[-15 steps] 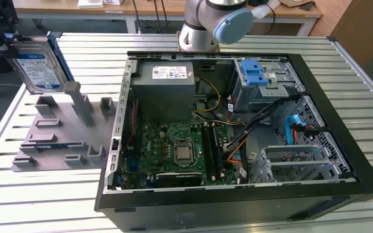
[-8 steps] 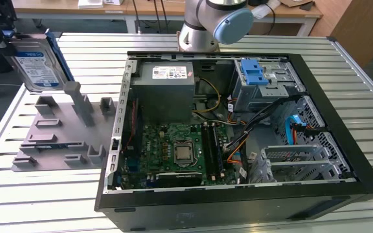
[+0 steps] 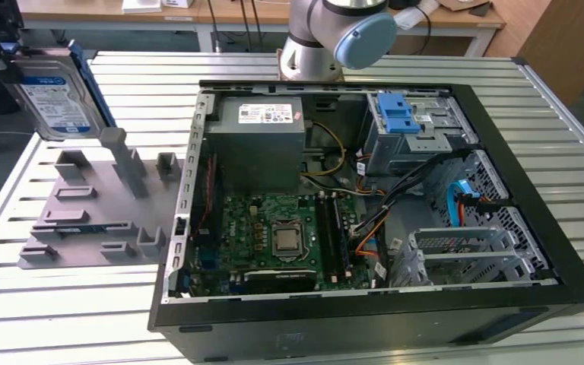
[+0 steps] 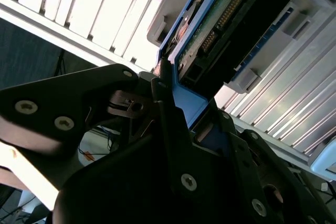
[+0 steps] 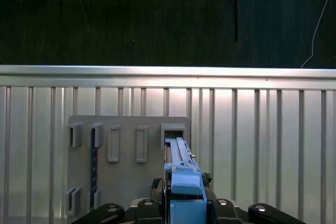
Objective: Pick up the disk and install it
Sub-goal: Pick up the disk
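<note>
Disk point(image 3: 57, 95) stands up on its edge with its label showing. In the exterior view it is at ten o'clock from the open computer point(image 3: 353, 323). It is right by the far end of the grey rack point(image 3: 99, 220), and I cannot tell if they touch. The jaws are closed tight on its blue frame point(image 5: 186, 205). The rack and computer lie side by side on the desk point(image 3: 58, 327). A cage point(image 3: 411, 122) with a blue top sits at one o'clock inside the computer.
</note>
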Robot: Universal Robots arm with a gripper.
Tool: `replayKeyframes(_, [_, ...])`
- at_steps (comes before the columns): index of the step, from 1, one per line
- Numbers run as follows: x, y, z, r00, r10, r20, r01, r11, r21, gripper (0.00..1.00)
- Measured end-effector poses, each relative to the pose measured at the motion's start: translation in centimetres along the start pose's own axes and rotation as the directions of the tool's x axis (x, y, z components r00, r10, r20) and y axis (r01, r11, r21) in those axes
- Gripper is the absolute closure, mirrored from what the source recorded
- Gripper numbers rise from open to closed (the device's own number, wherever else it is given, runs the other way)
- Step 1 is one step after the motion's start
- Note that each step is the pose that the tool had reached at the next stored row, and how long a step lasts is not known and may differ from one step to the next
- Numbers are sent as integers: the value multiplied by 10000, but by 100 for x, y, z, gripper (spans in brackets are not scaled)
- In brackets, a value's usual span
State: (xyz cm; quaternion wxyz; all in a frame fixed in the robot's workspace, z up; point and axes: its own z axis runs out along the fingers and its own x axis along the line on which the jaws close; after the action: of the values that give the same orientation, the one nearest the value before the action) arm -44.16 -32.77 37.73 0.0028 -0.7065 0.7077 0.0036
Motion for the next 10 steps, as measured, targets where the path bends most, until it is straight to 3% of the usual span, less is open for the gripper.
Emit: replayKeyframes(10, [-1, 0, -50, 10000, 0, 0, 0, 10000, -1, 64])
